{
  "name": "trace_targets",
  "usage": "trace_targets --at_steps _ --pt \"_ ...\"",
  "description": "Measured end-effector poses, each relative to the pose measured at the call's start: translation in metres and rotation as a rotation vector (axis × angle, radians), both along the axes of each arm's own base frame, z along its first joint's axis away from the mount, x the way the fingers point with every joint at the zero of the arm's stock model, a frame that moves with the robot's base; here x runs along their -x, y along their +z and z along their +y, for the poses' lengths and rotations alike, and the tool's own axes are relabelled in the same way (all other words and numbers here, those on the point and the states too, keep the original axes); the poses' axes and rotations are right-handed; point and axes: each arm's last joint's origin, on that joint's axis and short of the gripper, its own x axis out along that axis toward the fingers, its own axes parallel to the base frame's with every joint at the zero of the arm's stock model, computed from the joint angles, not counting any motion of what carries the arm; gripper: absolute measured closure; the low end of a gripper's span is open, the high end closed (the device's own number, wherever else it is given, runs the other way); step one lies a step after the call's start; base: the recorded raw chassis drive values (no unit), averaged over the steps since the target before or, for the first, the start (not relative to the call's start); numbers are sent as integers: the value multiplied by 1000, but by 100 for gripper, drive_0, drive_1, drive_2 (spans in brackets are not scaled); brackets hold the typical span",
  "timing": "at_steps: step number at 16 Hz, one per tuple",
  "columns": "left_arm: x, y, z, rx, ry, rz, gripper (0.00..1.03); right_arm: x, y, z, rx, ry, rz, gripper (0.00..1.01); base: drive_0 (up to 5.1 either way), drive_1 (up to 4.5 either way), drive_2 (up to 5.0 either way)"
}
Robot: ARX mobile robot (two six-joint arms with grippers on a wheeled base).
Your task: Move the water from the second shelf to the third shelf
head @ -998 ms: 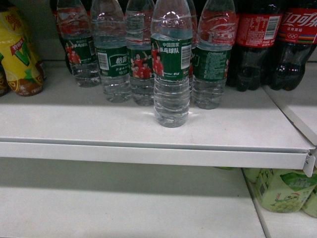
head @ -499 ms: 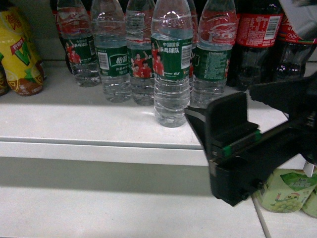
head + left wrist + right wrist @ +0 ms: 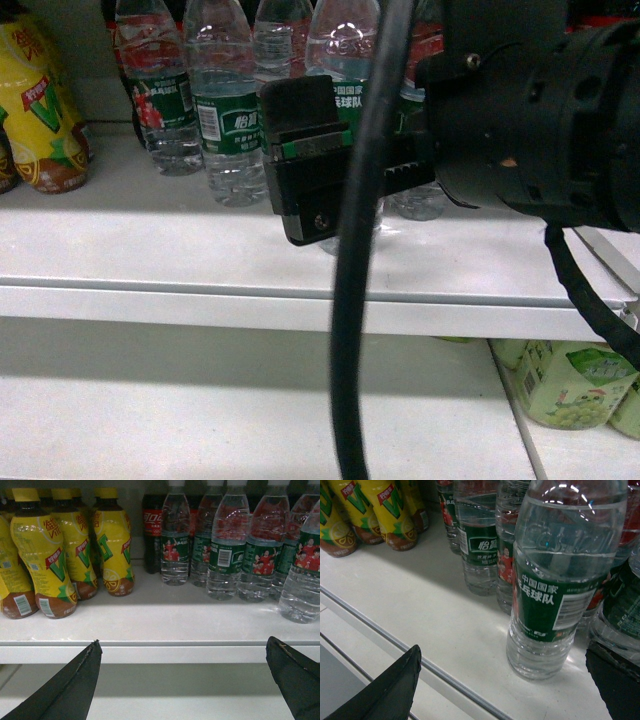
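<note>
The right gripper is hanging with its jaws spread wide, flanking but not touching the water. The water is standing upright near the front edge of the shelf, ahead of the bottle row. The left gripper is likewise spread, holding nothing.
</note>
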Motion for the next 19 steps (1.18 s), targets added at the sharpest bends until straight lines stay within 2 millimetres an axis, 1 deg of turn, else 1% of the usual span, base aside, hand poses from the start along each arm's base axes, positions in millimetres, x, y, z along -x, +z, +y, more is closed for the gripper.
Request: trace_targets --at_steps 1,2,8,13,15,18,19 --pt "0 0 0 0 0 0 5 -5 2 4 -5 -1 10 3 0 0 0" --pt "0 0 0 0 0 0 5 -15 1 10 6 -37 35 3 0 0 0" --pt "0 0 0 0 0 0 5 -41 -4 23 26 -162 76 3 0 0 0" --pt "0 0 0 0 0 0 5 -57 0 30 28 -253 48 3 0 0 0" --pt "0 0 0 0 0 0 5 -63 -4 34 36 -290 52 3 0 0 0" --pt "0 0 0 0 0 0 5 -63 -8 41 25 -328 58 3 0 0 0" --pt "0 0 0 0 0 0 5 -62 -8 43 15 -339 58 7 0 0 0"
